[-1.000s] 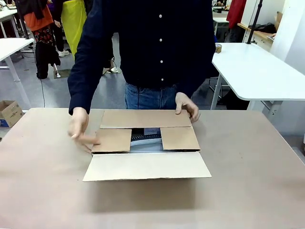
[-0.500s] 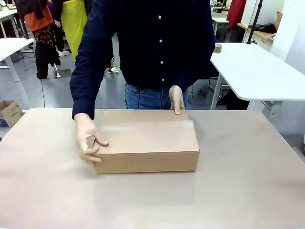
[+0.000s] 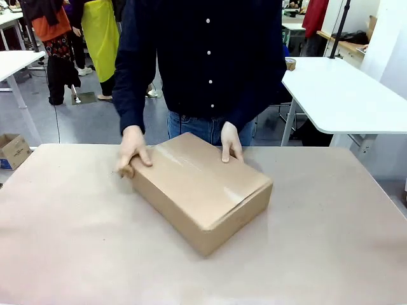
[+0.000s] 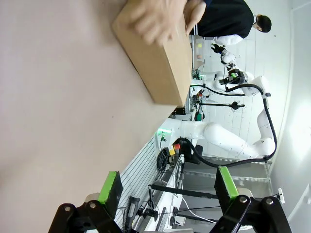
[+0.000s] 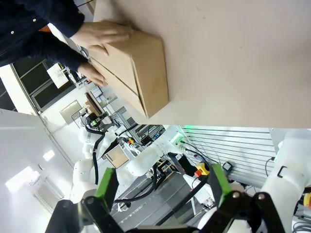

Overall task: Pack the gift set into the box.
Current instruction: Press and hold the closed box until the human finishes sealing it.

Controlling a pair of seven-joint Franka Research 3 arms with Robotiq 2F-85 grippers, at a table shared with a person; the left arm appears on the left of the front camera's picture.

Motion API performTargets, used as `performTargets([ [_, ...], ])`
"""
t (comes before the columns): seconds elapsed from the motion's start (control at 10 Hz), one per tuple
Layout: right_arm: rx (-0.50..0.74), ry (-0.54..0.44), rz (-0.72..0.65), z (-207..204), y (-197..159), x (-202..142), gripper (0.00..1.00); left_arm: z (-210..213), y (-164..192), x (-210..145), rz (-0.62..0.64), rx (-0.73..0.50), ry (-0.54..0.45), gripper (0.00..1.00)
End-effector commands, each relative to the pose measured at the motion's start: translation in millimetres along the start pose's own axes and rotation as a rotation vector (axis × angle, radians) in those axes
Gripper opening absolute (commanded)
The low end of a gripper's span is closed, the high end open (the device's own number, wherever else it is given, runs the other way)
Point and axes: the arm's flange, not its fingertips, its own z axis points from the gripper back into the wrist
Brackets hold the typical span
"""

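The box [image 3: 200,187] is a plain brown carton lying shut on the table, turned at an angle, with a clear tape strip along its top seam. The gift set is hidden. The person's hands [image 3: 132,151] rest on its far corners. It appears again as the box [image 4: 158,58] in the left wrist view and the box [image 5: 138,73] in the right wrist view, with hands on it. My left gripper [image 4: 167,187] is open, well back from the box. My right gripper [image 5: 160,187] is open too, with nothing between its fingers.
The brown table [image 3: 70,241] has bare room to the left, right and front of the box. A white table [image 3: 343,95] stands behind at the right. A small printed carton [image 3: 13,150] sits on the floor at far left.
The near flap was folded over and the box went from open to shut. The person then swung it round so it lies at an angle, hands shifting to its far corners.
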Motion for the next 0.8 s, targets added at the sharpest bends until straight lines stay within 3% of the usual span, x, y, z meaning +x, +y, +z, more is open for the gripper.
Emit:
performTargets([
  [0.0,-0.007,0.004,0.025,0.2,-2.5,-1.0,1.00,-1.1,-1.9,-2.3,0.007,0.001,-0.008,1.00],
  [0.7,-0.007,0.004,0.025,0.2,-2.5,-1.0,1.00,-1.1,-1.9,-2.3,0.007,0.001,-0.008,1.00],
])
